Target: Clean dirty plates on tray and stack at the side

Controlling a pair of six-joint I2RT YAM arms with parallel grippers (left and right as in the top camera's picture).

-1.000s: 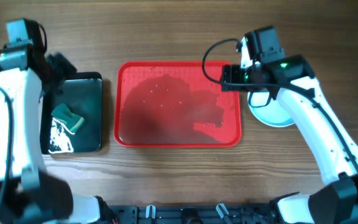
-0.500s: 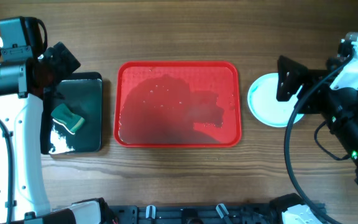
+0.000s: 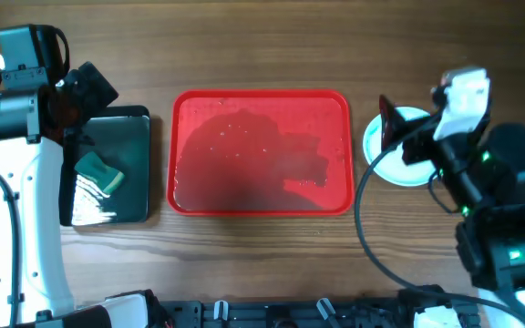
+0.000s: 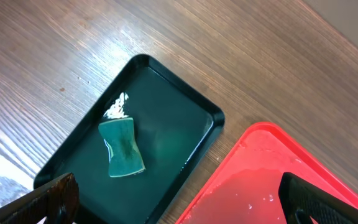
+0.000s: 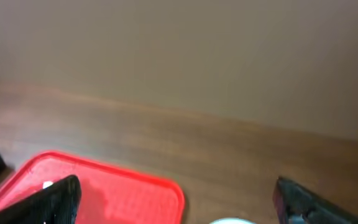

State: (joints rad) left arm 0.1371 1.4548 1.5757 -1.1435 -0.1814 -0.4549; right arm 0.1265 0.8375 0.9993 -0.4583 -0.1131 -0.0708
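The left gripper's (image 4: 179, 190) jaws stand spread wide, empty, above the black rectangular tray (image 4: 169, 121), and the right gripper's (image 5: 178, 190) likewise by the white round plate.

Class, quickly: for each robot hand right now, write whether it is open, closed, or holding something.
Left hand: open, holding nothing.
Right hand: open, holding nothing.
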